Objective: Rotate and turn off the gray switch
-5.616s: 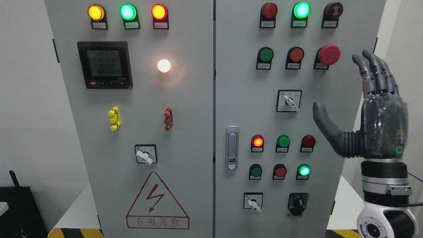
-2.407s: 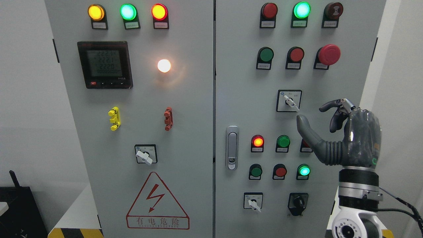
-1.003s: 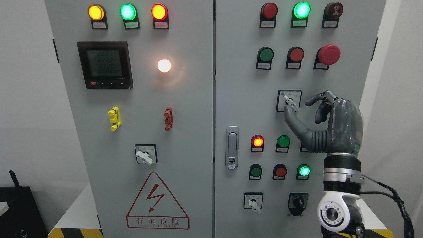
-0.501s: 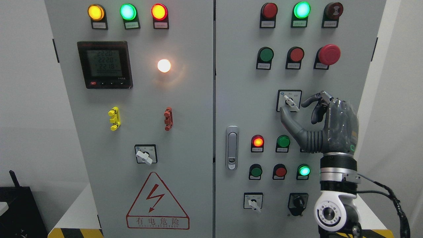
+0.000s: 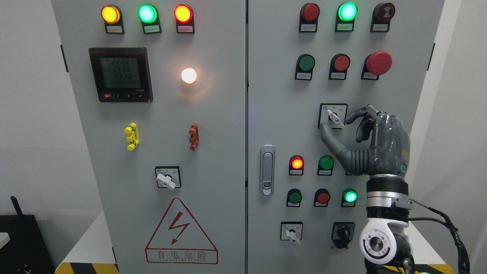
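Gray switch (image 5: 335, 118) sits mid right cabinet door (image 5: 281, 114), lever long axis pointing about 4 o'clock. Right robot hand (image 5: 336, 123) brackets it: thumb at 7 o'clock, index at 3 o'clock, pinch not visibly closed, holding nothing. Left hand out of view.

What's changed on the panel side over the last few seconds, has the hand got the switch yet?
The right hand came down and left from beside the cabinet, curling from flat open into a pinch pose. Its thumb and forefinger now bracket the gray switch, but a closed grip isn't visible. The switch lever still points down-right; the indicator lights look unchanged.
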